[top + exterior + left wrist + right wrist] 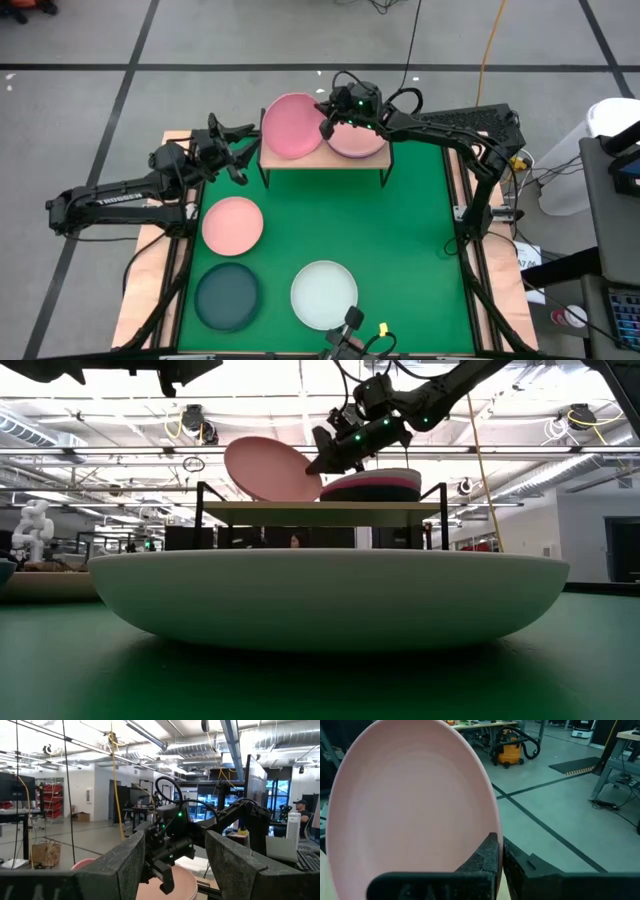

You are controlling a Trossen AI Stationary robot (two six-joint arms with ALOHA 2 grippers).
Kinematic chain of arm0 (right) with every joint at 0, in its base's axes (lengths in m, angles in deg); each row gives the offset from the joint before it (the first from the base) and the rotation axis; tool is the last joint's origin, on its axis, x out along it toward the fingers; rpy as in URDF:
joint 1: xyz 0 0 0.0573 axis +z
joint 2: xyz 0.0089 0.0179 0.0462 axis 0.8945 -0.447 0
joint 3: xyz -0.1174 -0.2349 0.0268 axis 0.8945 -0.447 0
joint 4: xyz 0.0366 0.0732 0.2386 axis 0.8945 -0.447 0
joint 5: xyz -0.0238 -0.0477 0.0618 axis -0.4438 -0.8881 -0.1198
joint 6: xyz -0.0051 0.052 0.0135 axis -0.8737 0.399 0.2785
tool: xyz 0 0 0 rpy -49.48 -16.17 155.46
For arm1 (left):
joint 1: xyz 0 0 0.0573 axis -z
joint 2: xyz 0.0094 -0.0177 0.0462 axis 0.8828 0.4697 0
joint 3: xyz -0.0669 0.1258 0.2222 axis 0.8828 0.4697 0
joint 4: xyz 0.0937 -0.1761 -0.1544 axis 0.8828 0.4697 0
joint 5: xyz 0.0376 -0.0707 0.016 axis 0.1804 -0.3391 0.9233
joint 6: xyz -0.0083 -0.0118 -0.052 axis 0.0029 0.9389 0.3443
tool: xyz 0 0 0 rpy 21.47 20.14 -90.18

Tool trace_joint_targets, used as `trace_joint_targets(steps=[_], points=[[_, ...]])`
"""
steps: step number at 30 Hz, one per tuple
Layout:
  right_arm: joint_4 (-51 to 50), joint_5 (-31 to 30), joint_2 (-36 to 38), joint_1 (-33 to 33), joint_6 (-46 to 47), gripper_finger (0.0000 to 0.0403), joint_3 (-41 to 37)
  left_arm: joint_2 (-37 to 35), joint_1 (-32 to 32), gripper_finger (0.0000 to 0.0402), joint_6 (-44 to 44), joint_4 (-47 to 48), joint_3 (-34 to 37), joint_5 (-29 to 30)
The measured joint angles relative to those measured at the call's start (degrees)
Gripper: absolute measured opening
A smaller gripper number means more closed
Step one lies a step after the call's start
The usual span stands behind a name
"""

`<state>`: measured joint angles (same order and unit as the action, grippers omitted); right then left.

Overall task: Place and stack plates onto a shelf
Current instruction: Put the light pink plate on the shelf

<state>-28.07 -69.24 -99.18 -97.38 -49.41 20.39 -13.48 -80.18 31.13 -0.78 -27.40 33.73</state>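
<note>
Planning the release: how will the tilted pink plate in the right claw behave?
The pink plate, pinched at its rim by the right claw, keeps its shape, so probably stiff. Tilted above the shelf, it may drop flat or slide.

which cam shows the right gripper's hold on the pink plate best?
Right wrist view: the right gripper is pinched on the rim of the pink plate, close up. High view shows the plate tilted over the shelf, with the grip small. Low view shows it side-on. Left wrist view shows only a sliver.
</note>
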Motion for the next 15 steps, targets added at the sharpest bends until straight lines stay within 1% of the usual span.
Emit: trace_joint_targets(steps=[8, 15], points=[[-0.9, 0.1, 0.0, 0.0, -0.6, 0.0004, 0.0, 0.0, 0.0, 0.0214, 0.0, 0.0, 0.0, 0.0], [-1.6, 0.1, 0.0, 0.0, -1.4, 0.0051, -0.1, 0.0, 0.0, 0.0214, 0.0, 0.0, 0.0, 0.0]])
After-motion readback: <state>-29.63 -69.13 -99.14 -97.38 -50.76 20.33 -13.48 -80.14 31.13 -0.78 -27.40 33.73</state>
